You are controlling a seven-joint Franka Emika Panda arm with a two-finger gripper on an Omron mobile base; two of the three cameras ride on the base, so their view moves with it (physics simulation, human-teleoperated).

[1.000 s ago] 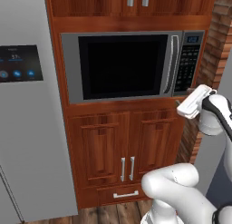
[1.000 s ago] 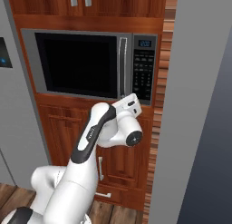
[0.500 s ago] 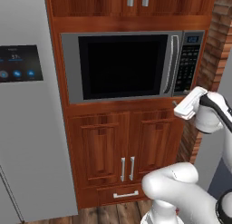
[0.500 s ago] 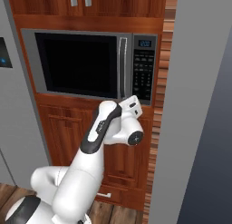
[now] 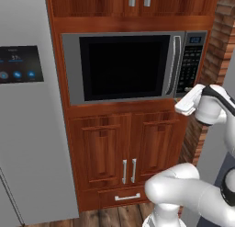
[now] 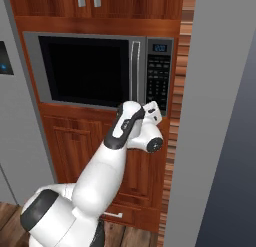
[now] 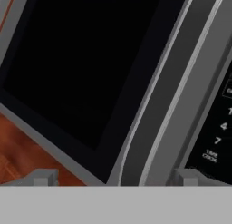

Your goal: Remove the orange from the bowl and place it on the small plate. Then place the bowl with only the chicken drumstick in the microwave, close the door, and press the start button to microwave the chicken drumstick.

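1. Jaws of the gripper point(image 7: 115, 178) stand spread wide with nothing between them; its two grey fingertips point(image 7: 41, 177) rise at the bottom of the hand view, one low left and one low right.
2. Close before the hand, the door point(image 7: 77, 73) fills the upper left of that view: a flat, glossy black window in a smooth grey frame.
3. A curved silver handle point(image 7: 158, 96) runs slantwise from upper right to lower centre, between the window and the keypad.
4. A black keypad panel point(image 7: 217, 137) with pale digits sits at the right edge.
5. In the left base view the microwave point(image 5: 133, 67), grey steel and built in, occupies the upper centre, with its door shut and a small blue display point(image 5: 195, 39) at its upper right.
6. The white hand hangs at right centre of that view, just beside the microwave's lower right corner.
7. Brown wooden cabinet doors point(image 5: 128, 155) with raised panels and slim metal pulls lie below the microwave.
8. A smooth grey refrigerator point(image 5: 25, 120) with a dark touch panel stands at left.
9. A brick wall strip point(image 5: 215, 51) shows at upper right.
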